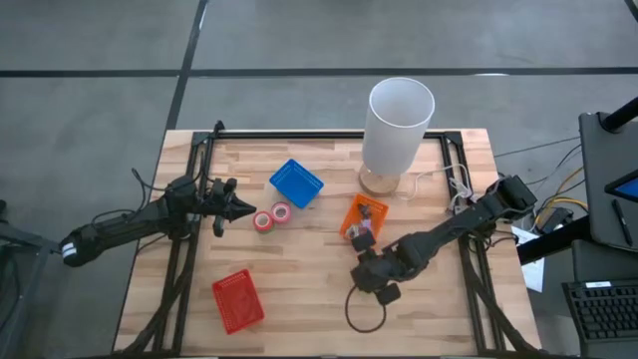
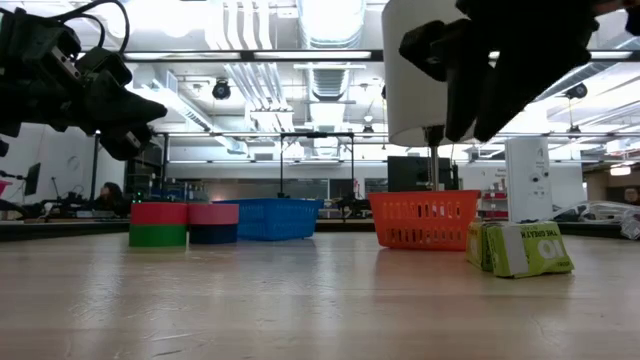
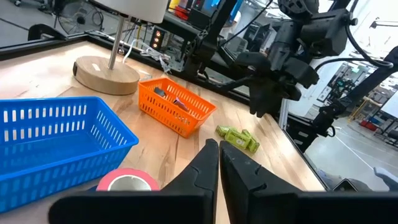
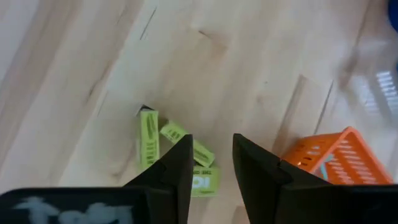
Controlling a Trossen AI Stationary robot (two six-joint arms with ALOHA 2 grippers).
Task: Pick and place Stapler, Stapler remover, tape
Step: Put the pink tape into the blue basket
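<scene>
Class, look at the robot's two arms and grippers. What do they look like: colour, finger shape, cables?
Both arms are dark, nearly black. The left gripper and the right gripper each have two flat fingers tapering to narrow tips. Thin dark cables loop along the arms.

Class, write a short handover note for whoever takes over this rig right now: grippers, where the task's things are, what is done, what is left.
Left gripper: shut, empty, raised beside the two stacks of tape rolls.
Right gripper: open, empty, above the green boxes near the orange basket.
Tape: four rolls in two stacks on the table beside the blue basket, not yet picked.
Orange basket holds some small items; I cannot tell what they are. Red basket sits at the front.
Done: unclear. Left: the tape at least.
</scene>
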